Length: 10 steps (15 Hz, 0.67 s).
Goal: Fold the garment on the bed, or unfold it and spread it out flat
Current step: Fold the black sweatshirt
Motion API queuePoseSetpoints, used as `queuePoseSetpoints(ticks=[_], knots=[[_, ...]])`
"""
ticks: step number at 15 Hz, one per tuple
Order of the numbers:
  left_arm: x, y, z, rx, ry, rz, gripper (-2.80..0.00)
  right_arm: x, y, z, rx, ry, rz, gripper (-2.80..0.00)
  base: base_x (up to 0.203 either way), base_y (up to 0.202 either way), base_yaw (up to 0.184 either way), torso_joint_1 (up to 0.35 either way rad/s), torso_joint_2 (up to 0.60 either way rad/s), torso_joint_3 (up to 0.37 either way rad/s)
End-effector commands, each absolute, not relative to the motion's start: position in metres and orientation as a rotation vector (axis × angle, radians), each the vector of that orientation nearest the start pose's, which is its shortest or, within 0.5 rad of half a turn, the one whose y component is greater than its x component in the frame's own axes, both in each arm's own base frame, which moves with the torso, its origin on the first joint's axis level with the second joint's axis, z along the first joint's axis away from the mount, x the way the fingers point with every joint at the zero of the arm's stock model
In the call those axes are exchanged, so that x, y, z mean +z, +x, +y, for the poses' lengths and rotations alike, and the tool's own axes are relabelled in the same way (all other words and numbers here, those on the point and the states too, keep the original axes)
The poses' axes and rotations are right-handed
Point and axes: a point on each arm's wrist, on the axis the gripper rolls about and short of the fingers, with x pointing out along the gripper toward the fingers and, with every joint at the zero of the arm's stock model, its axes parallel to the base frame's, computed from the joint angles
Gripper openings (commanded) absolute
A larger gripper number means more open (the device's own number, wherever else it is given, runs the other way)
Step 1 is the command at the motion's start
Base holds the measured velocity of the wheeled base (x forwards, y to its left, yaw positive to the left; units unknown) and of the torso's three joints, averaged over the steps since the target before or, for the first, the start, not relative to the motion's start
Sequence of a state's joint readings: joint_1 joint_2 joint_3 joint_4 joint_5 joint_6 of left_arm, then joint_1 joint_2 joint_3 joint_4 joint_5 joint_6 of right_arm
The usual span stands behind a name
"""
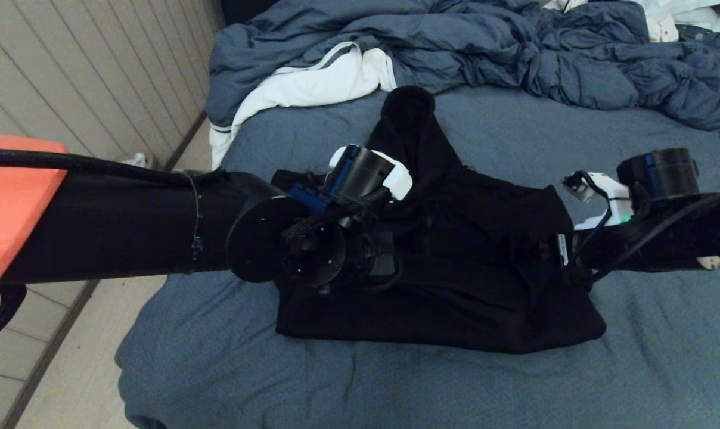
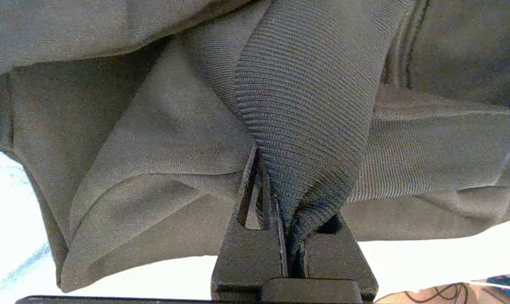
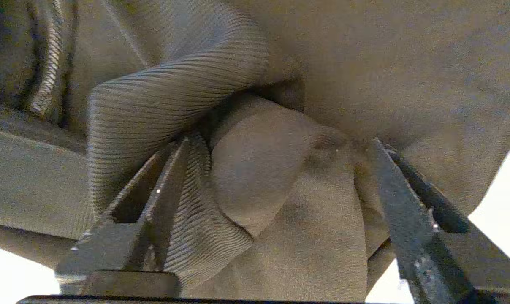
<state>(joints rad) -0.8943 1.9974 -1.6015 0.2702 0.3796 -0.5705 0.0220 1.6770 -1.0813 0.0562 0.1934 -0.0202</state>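
One black hoodie (image 1: pixel 455 286) lies crumpled in the middle of the bed (image 1: pixel 664 369), its hood (image 1: pixel 407 119) pointing toward the far end and its body bunched into a wide dark heap across the blue-grey sheet.

My left gripper (image 2: pixel 291 249) is down at the hoodie's left side. In the left wrist view my fingers (image 2: pixel 248 249) are pressed together on a ribbed band of the fabric (image 2: pixel 305 105), which rises out of them in a tight pleat. My left arm (image 1: pixel 127 220) reaches in level from the left edge of the head view, wrist bent over the cloth.

My right gripper (image 3: pixel 259 202) is at the hoodie's right side. Its fingers (image 3: pixel 411 219) stand spread apart, with a thick wad of ribbed and plain cloth filling the gap between them and touching both. My right arm (image 1: pixel 664 238) comes in from the right, also low over the garment.

Beyond the hood there is one rumpled blue-grey duvet (image 1: pixel 515 53) and one white cloth with grey stripes (image 1: pixel 300 89).
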Motion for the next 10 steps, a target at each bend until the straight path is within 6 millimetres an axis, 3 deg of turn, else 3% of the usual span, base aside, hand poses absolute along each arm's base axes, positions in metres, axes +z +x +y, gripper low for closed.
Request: queuePoseSetpoints(ticks=[1, 10], knots=[[0.2154, 0.2518, -0.3002, -0.319, -0.151, 0.651, -2.80, 0.2019, 0.2975, 0.0136, 0.224, 0.032, 0.647, 0.00, 0.000, 0.000, 0.000, 0.000, 0.00, 0.000], [0.2129, 0.2495, -0.3013, -0.320, -0.156, 0.658, -2.80, 0.1968, 0.2990, 0.0147, 0.221, 0.027, 0.664, 0.00, 0.000, 0.000, 0.000, 0.000, 0.00, 0.000]])
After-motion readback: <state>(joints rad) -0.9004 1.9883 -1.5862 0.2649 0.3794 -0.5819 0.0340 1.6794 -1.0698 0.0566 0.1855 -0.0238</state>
